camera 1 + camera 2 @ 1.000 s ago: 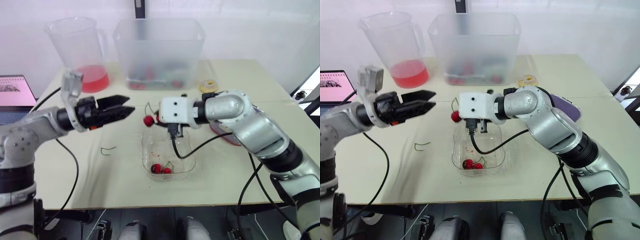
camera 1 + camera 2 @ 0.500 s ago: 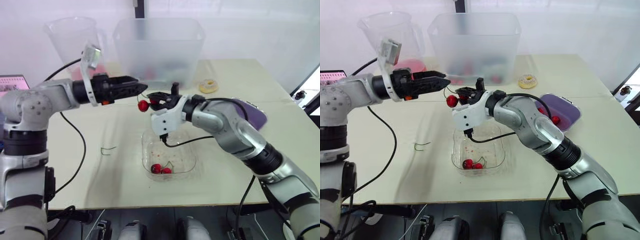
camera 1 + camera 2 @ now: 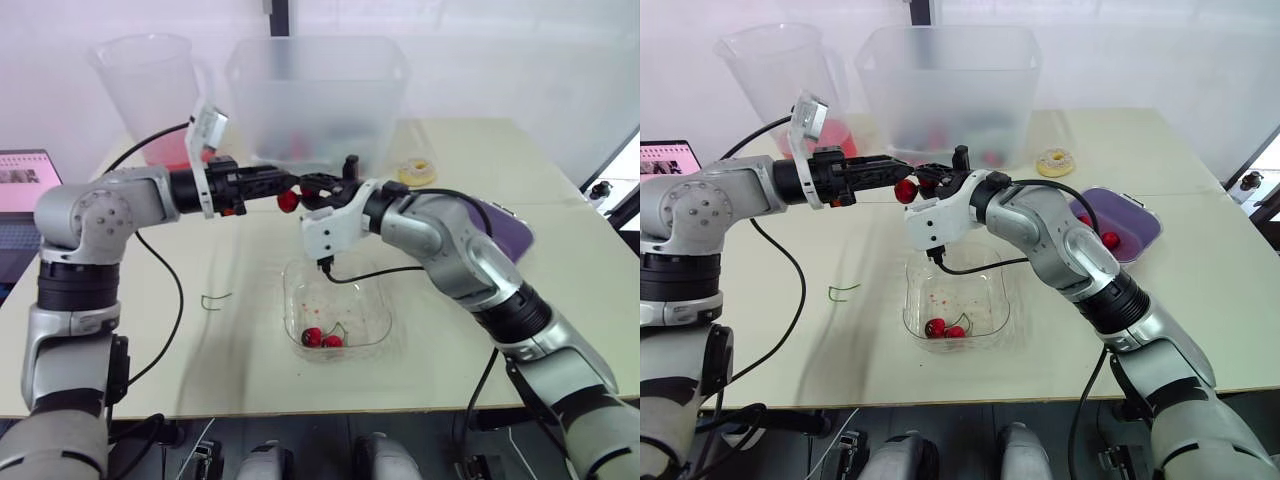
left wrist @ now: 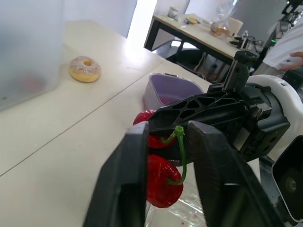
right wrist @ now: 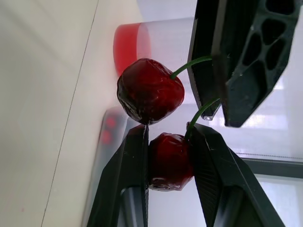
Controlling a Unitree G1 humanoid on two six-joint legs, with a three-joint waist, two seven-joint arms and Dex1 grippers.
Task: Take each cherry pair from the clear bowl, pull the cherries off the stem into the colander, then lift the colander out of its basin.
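Cherry pair [image 3: 904,190] is held aloft: one cherry [image 5: 169,161] pinched by right gripper [image 5: 169,131] jaws, stem [image 4: 181,151] between the still-closing left gripper [image 4: 168,127] jaws.

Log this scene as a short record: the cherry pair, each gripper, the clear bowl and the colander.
Cherry pair: in the air between both grippers, not yet pulled apart
Left gripper: closing on its stem
Right gripper: shut on one cherry
Clear bowl: a few cherries left
Colander: on the table at the robot's right, not yet lifted
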